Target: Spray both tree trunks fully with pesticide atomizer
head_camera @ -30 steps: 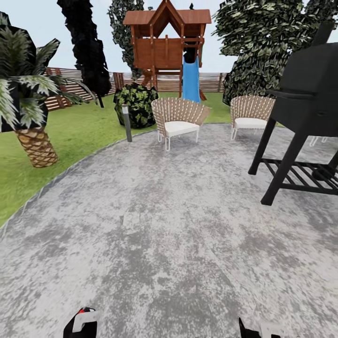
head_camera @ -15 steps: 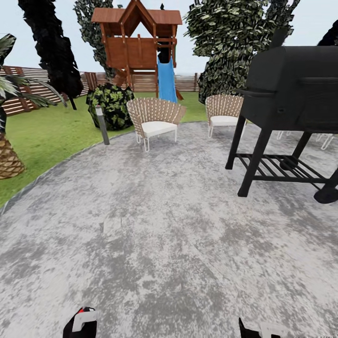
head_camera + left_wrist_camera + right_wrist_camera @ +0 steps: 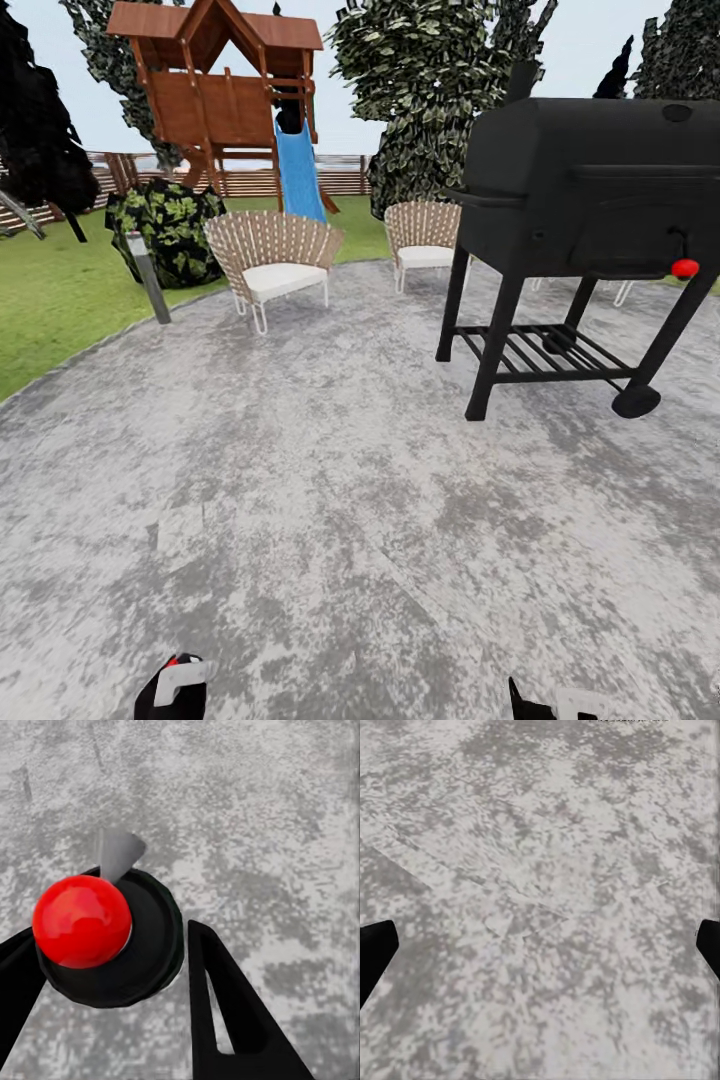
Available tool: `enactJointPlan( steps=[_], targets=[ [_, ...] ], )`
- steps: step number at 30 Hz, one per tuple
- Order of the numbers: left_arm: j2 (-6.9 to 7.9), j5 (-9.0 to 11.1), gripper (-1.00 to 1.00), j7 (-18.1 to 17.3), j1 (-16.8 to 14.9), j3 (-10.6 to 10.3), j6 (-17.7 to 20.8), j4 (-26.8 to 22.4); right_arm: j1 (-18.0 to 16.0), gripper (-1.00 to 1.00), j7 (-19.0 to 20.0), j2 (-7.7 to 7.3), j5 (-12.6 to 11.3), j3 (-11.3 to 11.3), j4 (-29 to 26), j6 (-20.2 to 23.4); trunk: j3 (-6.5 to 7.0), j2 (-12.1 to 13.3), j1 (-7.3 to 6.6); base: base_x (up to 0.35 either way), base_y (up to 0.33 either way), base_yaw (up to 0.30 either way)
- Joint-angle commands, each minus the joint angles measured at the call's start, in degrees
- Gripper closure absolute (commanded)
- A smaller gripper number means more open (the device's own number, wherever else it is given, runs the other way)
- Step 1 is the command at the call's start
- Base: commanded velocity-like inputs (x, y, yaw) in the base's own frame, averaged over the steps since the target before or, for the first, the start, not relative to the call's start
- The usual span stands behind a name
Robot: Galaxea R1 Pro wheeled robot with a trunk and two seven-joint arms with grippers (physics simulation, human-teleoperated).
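Observation:
The pesticide atomizer [image 3: 82,919] shows as a black round cap with a red ball top and a grey nozzle, seen end-on in the left wrist view. My left gripper [image 3: 112,934] is shut on it, one black finger on each side, over grey paving. In the head view the left gripper [image 3: 172,688] sits at the bottom edge with a bit of the atomizer's red showing. My right gripper [image 3: 540,945] is open and holds nothing, its fingertips far apart over the paving; it is also at the head view's bottom edge [image 3: 548,704]. Trees are in view beyond the patio.
A black barbecue grill [image 3: 590,200] on legs stands ahead right on the grey paved patio [image 3: 330,480]. Two wicker chairs [image 3: 270,255] [image 3: 422,238] sit at the patio's far edge. Beyond are a bollard light [image 3: 150,280], a bush [image 3: 165,228], lawn [image 3: 50,300], a wooden playhouse with blue slide [image 3: 298,170] and a slat fence [image 3: 250,180].
The camera has swung right: the whole scene has shifted left, the palm has left the picture and more of the grill is in view. Both grippers keep their places in the frame.

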Motion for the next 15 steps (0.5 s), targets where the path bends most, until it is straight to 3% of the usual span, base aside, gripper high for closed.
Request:
enactJointPlan(
  steps=[1,15],
  targets=[
    [0.0,-0.41,1.0,0.21,-0.02,0.11,-0.19,0.02,-0.05,-1.0,0.02,0.0,-0.28,0.05,0.07,-0.2,-0.05,-0.02,0.02,0.338,0.0,-0.3],
    [0.06,-0.41,1.0,0.21,-0.02,0.11,-0.14,0.18,-0.05,-1.0,0.02,0.0,-0.28,0.09,0.07,-0.2,-0.05,-0.02,0.02,0.338,0.0,-0.3]
  ],
)
